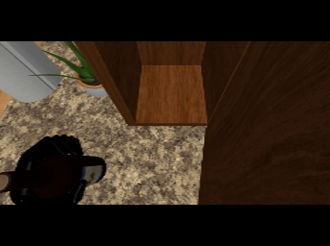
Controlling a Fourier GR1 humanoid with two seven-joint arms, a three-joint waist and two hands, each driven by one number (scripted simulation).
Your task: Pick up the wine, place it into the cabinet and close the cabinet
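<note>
A: Where is the wine bottle (50,178) sitting relative to the cabinet (171,93)?

B: It is lying well below and to the left of the cabinet's open shelf, over the speckled counter (146,153). A black hand (54,158) is curling round its dark body, fingers wrapping it, so the hand is clamped on the bottle. Which arm it belongs to is not showing clearly; it is sitting at the view's left.

A: And the other hand?

B: It is not appearing anywhere.

A: What is threatening the placement?

B: The cabinet door (274,125) is standing open right of the shelf, and the side wall is framing a narrow opening. The bottle is probably risking a knock against the cabinet's left wall, or brushing the potted plant (82,72) just left of the cabinet.
</note>
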